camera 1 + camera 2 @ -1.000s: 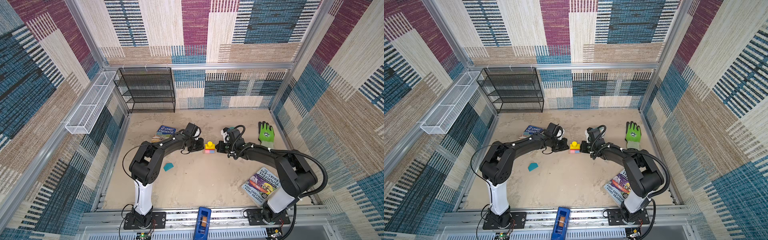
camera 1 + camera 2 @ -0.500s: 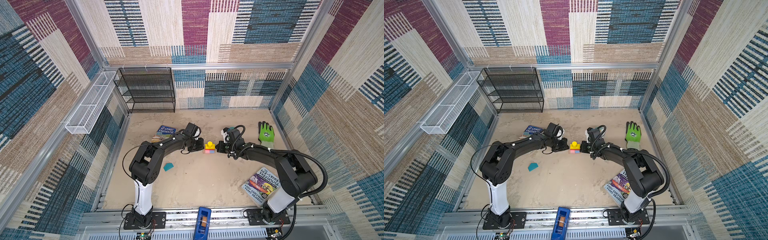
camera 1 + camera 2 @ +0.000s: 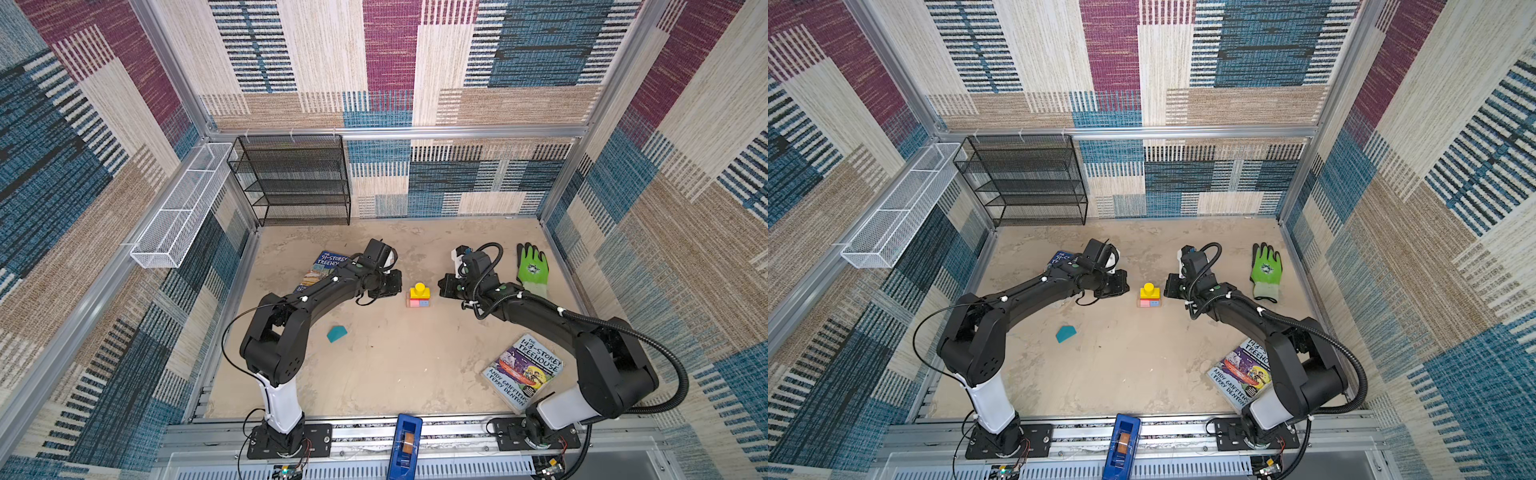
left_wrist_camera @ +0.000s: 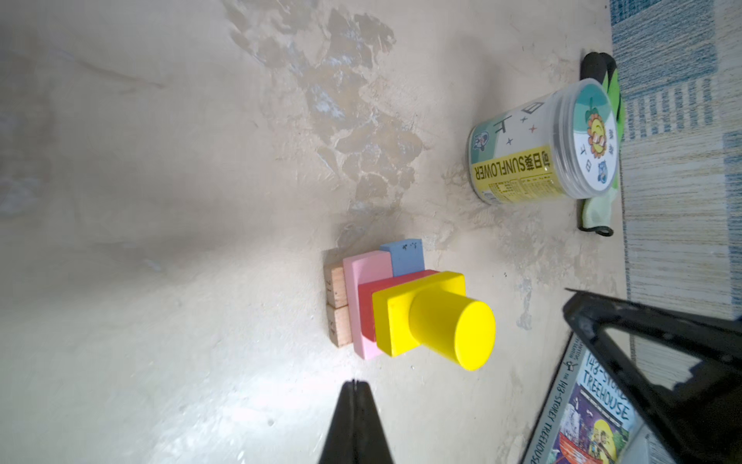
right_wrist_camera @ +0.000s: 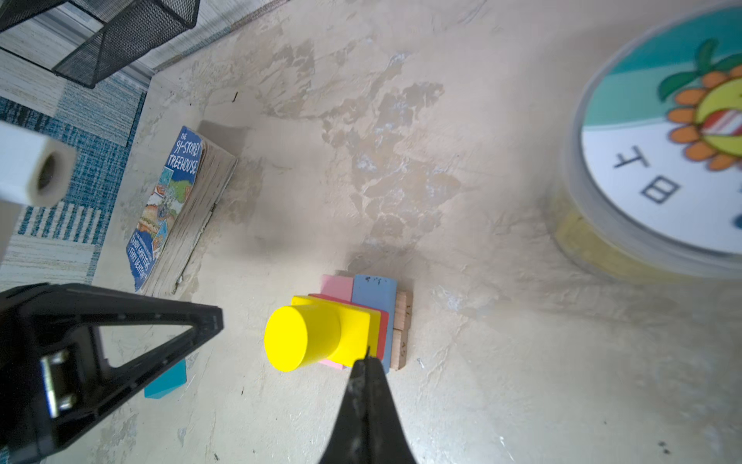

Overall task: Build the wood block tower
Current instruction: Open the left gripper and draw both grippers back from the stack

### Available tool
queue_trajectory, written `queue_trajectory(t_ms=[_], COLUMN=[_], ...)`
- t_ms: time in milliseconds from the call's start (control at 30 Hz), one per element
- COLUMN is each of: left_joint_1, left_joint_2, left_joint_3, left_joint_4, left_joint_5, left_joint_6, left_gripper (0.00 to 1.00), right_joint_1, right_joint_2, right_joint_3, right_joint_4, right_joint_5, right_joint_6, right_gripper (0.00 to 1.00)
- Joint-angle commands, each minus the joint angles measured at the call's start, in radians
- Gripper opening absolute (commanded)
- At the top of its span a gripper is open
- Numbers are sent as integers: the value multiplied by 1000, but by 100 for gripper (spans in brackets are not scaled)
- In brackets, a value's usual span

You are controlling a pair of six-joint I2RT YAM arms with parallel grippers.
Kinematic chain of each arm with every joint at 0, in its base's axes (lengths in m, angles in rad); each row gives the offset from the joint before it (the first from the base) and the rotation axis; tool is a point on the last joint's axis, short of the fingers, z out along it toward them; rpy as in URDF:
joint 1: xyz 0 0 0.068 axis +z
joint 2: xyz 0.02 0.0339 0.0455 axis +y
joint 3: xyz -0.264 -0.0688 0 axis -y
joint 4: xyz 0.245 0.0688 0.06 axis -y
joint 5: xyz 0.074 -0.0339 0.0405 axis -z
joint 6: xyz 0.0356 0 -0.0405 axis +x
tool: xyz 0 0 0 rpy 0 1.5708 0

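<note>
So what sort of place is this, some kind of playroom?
Most likely a robot test booth: two arms bolted to a metal rail, patterned panels boxing in a small floor, and props like a book, a glove and toy blocks.

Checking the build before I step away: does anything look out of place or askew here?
The teal house-shaped piece lies flat on the tabletop, well apart from the tower, which ends at the yellow cylinder with no roof. Its slabs sit slightly staggered; nothing looks spilled or damaged.

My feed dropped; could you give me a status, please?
Left gripper, right gripper shut, empty. Tower up to yellow cylinder; teal piece loose. Nothing blocking.
</note>
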Motion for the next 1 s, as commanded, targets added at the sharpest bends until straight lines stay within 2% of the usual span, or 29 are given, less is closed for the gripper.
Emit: queue_trajectory(t_ms=[0,133,233,300,433,967], left_joint_1=[1,2,1,0,-6,-33], left_joint_2=[-55,-107,-112,-101,-58,91], left_joint_3=[-8,-12,-9,-7,14,115], left_joint_4=[-78,-117,-109,-90,-57,5], left_joint_5=[-79,-102,-66,-33,23,108], left_joint_6=[45,59,54,46,24,-14], left_gripper=[0,3,10,10,4,0], right_joint_1=[0,-1,0,0,0,0], right_joint_2=[-32,-76,-103,-116,-129,-135], right_joint_3=[-13,-37,-54,-64,-78,-98], right_joint_4=[-6,-7,-3,2,5,18], right_joint_5=[25,35,38,39,39,49], right_joint_6=[20,32,38,43,45,39], right_gripper=[0,0,0,0,0,0])
